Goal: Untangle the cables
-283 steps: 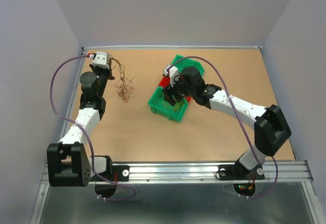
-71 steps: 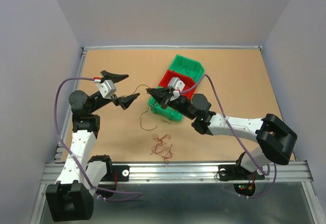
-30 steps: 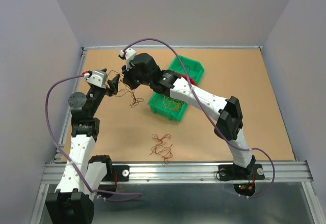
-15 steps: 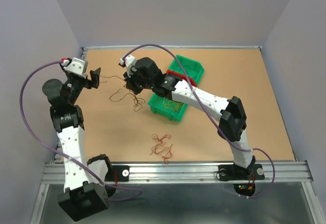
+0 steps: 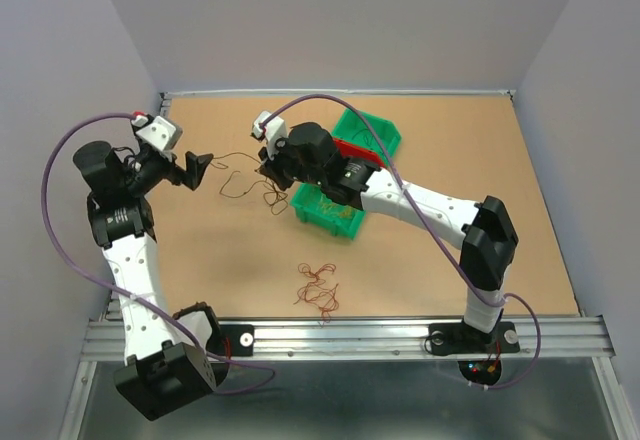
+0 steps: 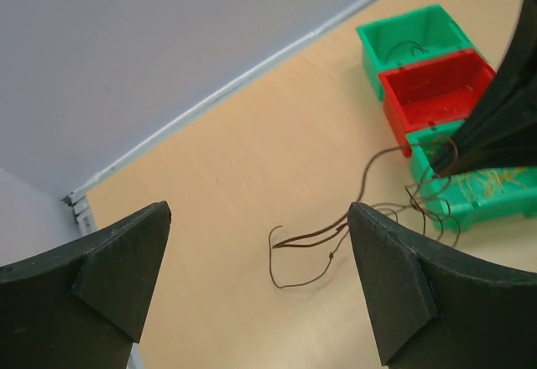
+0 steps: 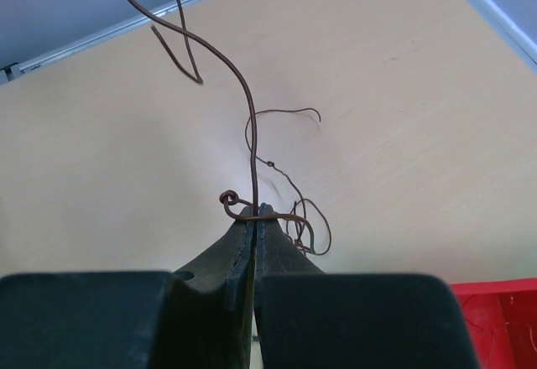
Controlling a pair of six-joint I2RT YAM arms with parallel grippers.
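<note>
cables (image 7: 253, 159) pinched in right gripper (image 7: 254, 216) (ends loose)

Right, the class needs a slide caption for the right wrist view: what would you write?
Right gripper shut on thin brown cables, loose ends curling over the tan table.

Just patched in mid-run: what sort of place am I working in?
Probably a lab robot test cell: a wooden tabletop boxed in by plain grey walls, an aluminium mounting rail along the near edge, small green bins, a red bin and loose thin cables.
</note>
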